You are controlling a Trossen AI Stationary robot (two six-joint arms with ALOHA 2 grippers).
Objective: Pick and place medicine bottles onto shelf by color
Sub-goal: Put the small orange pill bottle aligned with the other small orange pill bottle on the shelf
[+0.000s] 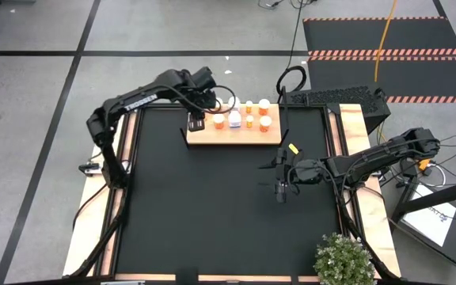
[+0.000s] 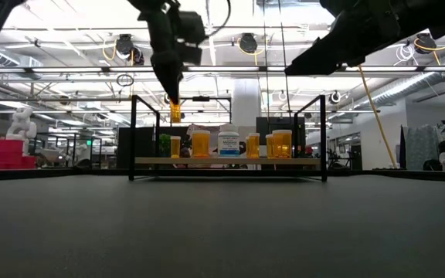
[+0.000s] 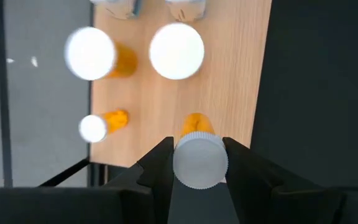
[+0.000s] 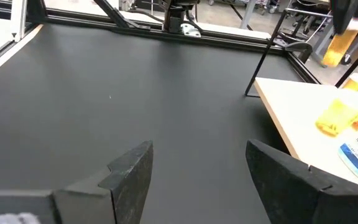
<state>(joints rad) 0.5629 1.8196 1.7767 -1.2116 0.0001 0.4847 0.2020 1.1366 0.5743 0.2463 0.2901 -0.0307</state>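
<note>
Black matting covers the table; above the shelf's left end, the left gripper clamps an orange bottle, seemingly airborne. Right gripper gapes empty mid-table.

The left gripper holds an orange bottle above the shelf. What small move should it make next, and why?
Probably lower straight down. The left gripper grips the orange bottle by its white cap, hanging clear above the shelf. In the left wrist view, bare wood lies under it, beside the other orange bottles. The right gripper waits open over the table.
</note>
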